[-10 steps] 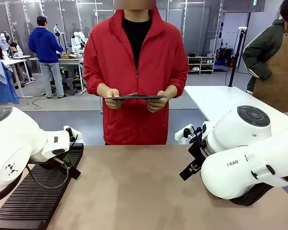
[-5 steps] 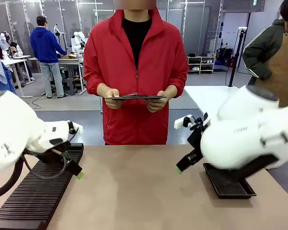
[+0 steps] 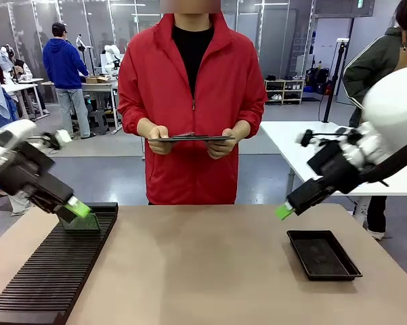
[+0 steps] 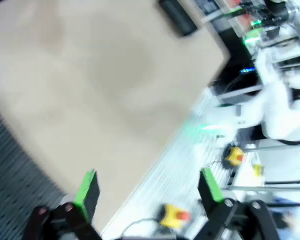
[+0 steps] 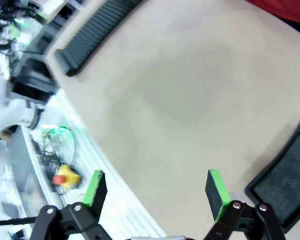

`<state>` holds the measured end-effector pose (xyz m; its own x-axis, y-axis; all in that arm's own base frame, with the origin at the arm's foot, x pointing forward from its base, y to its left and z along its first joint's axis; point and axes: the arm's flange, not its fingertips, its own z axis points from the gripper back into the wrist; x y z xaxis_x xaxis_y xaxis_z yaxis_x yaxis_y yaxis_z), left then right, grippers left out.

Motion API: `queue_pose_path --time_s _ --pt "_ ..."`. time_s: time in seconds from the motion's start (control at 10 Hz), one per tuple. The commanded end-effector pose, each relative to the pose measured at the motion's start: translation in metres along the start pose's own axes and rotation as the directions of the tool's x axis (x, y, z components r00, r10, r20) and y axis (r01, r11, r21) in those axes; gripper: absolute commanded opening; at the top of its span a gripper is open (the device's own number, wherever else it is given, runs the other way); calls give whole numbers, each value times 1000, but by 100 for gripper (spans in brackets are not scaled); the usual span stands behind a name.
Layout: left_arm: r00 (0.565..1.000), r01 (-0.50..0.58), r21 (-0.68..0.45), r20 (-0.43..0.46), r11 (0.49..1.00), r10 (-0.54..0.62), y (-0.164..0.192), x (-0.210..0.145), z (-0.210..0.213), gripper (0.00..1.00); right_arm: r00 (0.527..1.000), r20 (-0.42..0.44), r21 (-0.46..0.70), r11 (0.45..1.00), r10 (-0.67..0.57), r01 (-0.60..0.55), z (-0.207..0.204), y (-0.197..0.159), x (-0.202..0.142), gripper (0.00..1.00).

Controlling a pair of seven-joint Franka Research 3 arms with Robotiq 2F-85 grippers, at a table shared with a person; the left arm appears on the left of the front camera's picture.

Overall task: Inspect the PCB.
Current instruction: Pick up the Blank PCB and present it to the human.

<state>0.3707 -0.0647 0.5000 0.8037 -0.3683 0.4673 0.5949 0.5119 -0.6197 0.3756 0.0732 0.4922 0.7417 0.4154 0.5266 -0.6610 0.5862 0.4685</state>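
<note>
On tan tabletop (image 3: 203, 271), far end of black slotted rack (image 3: 47, 277): small green rectangular circuit board (image 3: 81, 223), seemingly upright, long edge across rack, just below left green-padded gripper (image 3: 78, 208), spread, empty; right gripper (image 3: 284, 211) likewise spread, well apart.

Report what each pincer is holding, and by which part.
Nothing is held. The left pincer and the right pincer are both open and empty.
</note>
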Motion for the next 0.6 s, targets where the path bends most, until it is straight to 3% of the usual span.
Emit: queue_pose_path --time_s 0.0,0.2,0.4,0.5 --pt "986 -89 -246 119 965 121 27 -36 39 100 983 137 212 973 -122 91 31 -29 -45 100" --pt "935 -123 -370 268 921 232 51 -87 69 100 940 251 344 929 -232 137 65 -46 -94 100" --pt "879 -159 -399 360 903 313 73 -145 99 100 892 313 401 897 -326 186 90 -57 -137 100" --pt "819 -188 -390 445 902 363 84 -180 117 100 855 355 404 887 -378 224 101 -63 -163 100"
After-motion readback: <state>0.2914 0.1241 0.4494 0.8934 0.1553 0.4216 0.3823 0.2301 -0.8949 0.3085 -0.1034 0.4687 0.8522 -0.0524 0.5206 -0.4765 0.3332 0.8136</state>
